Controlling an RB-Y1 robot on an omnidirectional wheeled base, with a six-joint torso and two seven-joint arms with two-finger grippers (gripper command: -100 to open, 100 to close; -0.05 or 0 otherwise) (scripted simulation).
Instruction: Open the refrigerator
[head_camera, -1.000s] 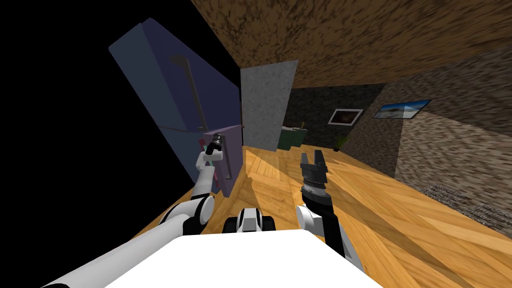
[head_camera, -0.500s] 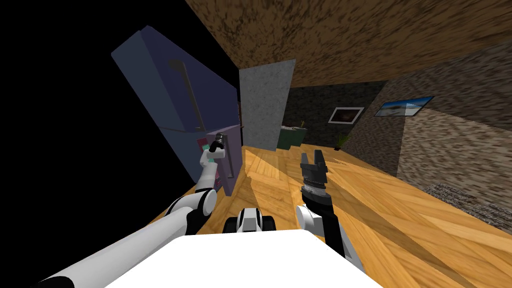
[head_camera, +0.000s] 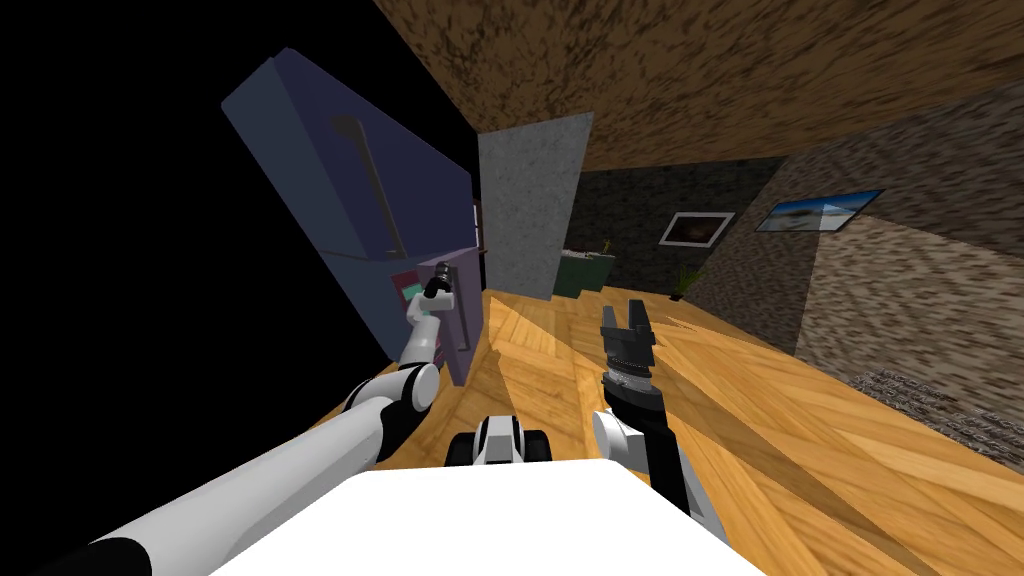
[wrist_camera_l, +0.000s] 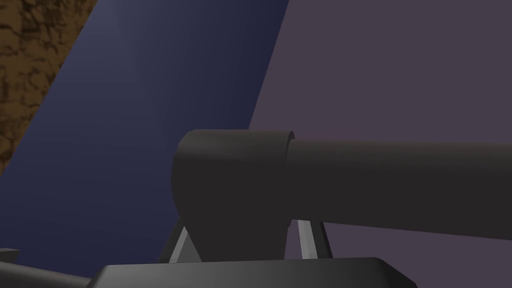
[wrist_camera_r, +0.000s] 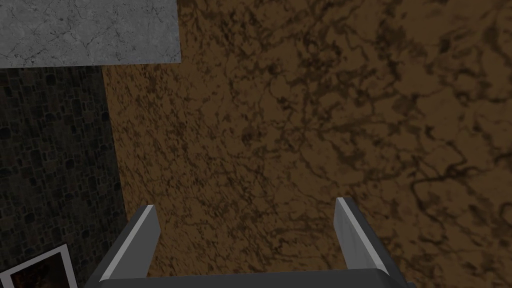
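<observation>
Your left gripper (wrist_camera_l: 245, 237) has its jaws clamped on the end of the dark handle (wrist_camera_l: 390, 182) of the purple lower door (wrist_camera_l: 400, 75), which stands ajar on the dark blue refrigerator (head_camera: 330, 180). Your right gripper (wrist_camera_r: 245, 215) hangs with its jaws apart above the wooden floor (head_camera: 800, 420).

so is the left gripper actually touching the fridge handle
Touching. The left wrist view shows the left gripper with its two fingers pressed against either side of the dark handle at its end.
</observation>
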